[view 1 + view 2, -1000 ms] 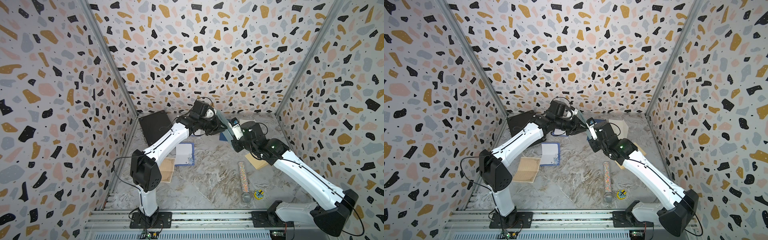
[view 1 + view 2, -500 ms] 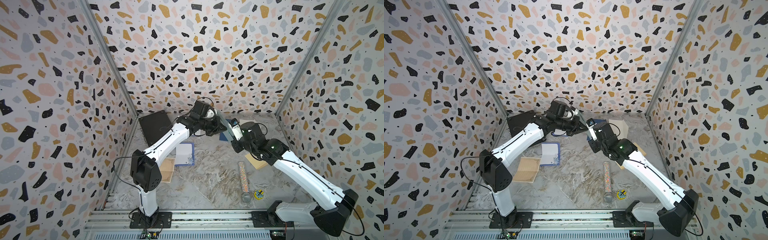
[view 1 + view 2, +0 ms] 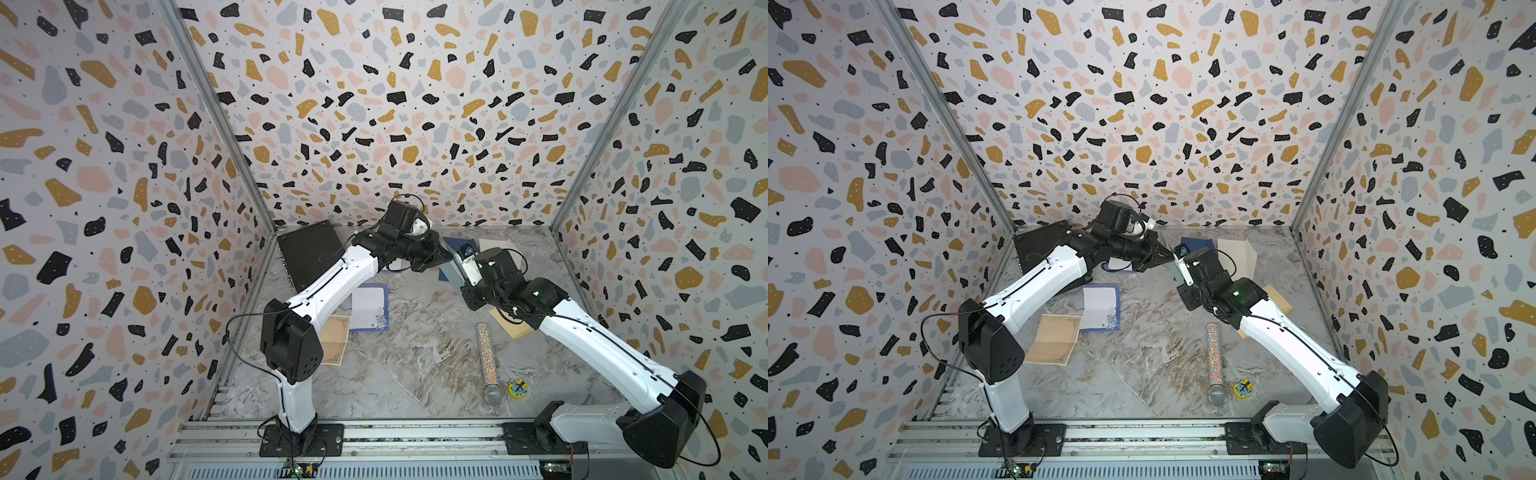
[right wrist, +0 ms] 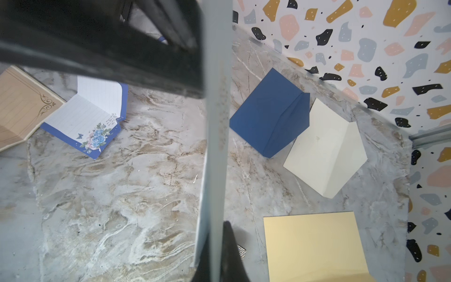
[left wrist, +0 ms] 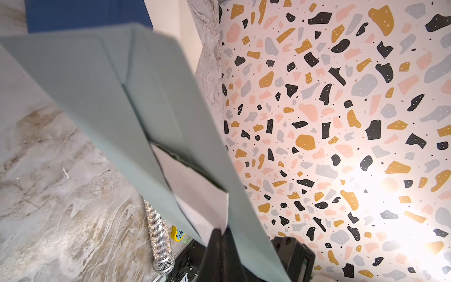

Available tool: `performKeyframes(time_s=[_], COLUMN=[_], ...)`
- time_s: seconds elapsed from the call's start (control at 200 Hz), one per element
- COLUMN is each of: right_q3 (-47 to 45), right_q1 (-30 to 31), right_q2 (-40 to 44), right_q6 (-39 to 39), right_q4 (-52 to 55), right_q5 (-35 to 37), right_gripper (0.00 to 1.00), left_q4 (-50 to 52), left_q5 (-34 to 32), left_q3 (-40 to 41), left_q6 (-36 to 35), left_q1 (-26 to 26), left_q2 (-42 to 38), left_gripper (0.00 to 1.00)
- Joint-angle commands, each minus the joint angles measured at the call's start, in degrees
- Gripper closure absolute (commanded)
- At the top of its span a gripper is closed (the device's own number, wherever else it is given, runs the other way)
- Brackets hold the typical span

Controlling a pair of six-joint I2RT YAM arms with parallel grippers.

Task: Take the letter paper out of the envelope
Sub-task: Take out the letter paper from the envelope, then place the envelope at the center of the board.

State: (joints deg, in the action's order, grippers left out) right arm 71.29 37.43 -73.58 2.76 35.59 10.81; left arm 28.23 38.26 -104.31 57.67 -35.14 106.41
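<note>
A pale grey-green envelope (image 5: 102, 80) hangs in the air at the back middle, held between both arms; both top views show it as a thin strip (image 3: 450, 254) (image 3: 1169, 247). Its flap is open and the whitish letter paper (image 5: 197, 190) sticks out of the mouth. My left gripper (image 5: 220, 232) is shut on a corner of that paper. In the right wrist view the envelope (image 4: 216, 146) stands edge-on, and my right gripper (image 4: 217, 235) is shut on its near edge. The two grippers (image 3: 441, 254) (image 3: 458, 277) are close together.
On the marble floor lie a dark blue envelope (image 4: 268, 119), a cream envelope (image 4: 324, 149), a yellow envelope (image 4: 312, 246), a blue floral letter sheet (image 4: 85, 119) and a tan sheet (image 4: 22, 107). A glittery microphone (image 3: 487, 361), a yellow toy (image 3: 517, 388) and a black slab (image 3: 309, 253) are also there.
My left gripper's jaws have closed onto the corner of the letter paper. My left arm has hardly moved, but my right arm has come down a little, drawing the envelope down with it.
</note>
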Motion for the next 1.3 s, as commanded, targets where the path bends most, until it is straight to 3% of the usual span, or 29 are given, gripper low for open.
performKeyframes(time_s=[0.0, 0.17, 0.335, 0.546, 0.696, 0.991, 1.291], right_q3=[0.52, 0.81, -2.90, -14.93, -20.62, -26.61, -26.59], right_q1=[-2.02, -4.81, -10.34, -13.14, -13.14, -14.79, -16.52], right_q2=[0.22, -1.47, -2.03, -0.70, -4.42, -7.66, -10.03], right_q6=[3.47, 8.32, 18.05, 35.69, 46.39, 50.09, 45.89], right_q4=[0.87, 3.18, 2.24, -16.55, -29.29, -32.08, -23.98], right_q5=[-5.56, -9.62, -15.71, -28.69, -34.28, -34.89, -32.21], right_gripper=[1.00, 1.00, 1.00, 1.00, 1.00, 1.00, 0.74], left_q4=[-2.55, -3.04, -3.53, -5.99, -6.89, -8.05, -7.93], left_q5=[0.67, -0.12, 0.21, 0.72, 0.82, 0.90, 1.97], left_q3=[-2.13, -2.30, -1.27, 7.51, 14.90, 22.65, 24.46], left_q6=[0.16, -0.01, -0.73, -1.90, -3.35, -3.78, -5.02], left_q1=[-0.18, 0.95, 3.76, 8.15, 9.94, 10.08, 10.09], left_q2=[-1.28, -2.46, -3.83, -8.04, -11.20, -14.96, -15.18], left_gripper=[1.00, 1.00, 1.00, 1.00, 1.00, 1.00, 1.00])
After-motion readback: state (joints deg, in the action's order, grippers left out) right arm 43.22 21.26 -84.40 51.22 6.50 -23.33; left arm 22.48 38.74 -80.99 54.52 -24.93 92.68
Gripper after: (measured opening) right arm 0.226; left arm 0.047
